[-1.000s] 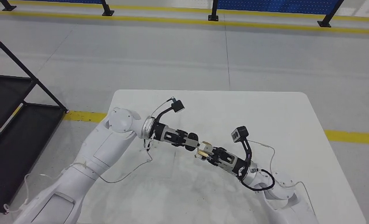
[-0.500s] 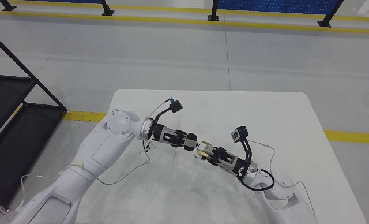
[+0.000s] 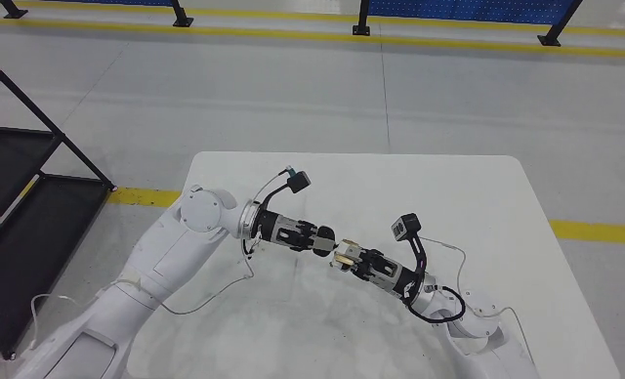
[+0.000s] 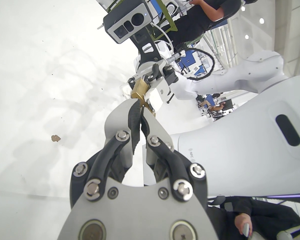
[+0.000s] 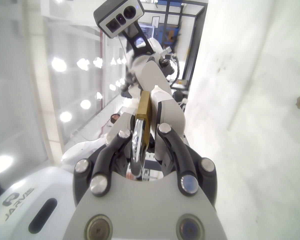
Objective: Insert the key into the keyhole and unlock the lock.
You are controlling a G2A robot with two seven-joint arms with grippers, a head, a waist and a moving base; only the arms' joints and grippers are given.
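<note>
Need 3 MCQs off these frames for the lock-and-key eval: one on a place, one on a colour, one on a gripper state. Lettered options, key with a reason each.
1. Where is the brass padlock?
A) lying on the floor
B) clamped in the right gripper, above the white table
C) on a black rack

2. What colour is the padlock's curved metal shackle?
A) red
B) black
C) silver

3. What state is the left gripper in?
A) wide open
B) shut on a thin key
C) shut on a cloth

Key:
1 B: the right wrist view shows that gripper closed around the lock body, off the tabletop.
2 C: the shackle shines silver against the brass body.
3 B: the black pads are pressed together on a thin strip, likely the key, with its tip at the padlock.
</note>
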